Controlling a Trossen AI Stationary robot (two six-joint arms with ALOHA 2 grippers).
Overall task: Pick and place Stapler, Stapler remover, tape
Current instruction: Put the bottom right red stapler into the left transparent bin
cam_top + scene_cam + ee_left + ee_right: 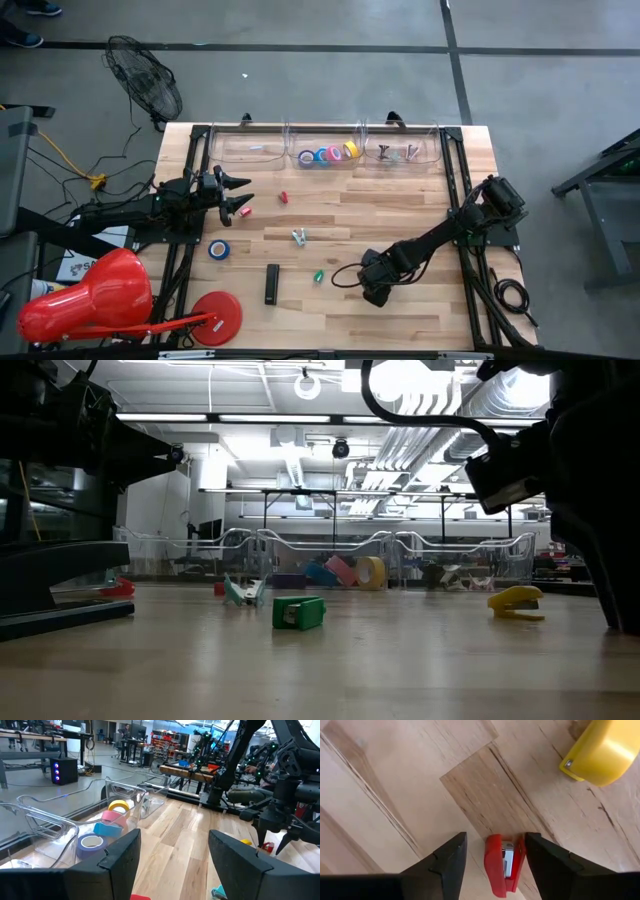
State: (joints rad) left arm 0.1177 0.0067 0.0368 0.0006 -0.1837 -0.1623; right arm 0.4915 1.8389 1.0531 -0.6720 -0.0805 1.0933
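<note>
While I am watching the right wrist view, the right gripper (492,857) is hanging low over the wood with its fingers apart, and a small red stapler (504,864) is lying between them; whether either finger is touching it I cannot tell. Just beyond the fingers a yellow stapler (600,752) is sitting on the table (400,215). Farther out from this gripper a green stapler (318,277), a remover (299,237), a black stapler (272,283) and a blue tape roll (218,249) are lying on the boards. At the far edge the tape rolls (328,155) are sitting in the middle clear bin (325,148). Across the table the left gripper (240,195) is hovering with its fingers spread.
</note>
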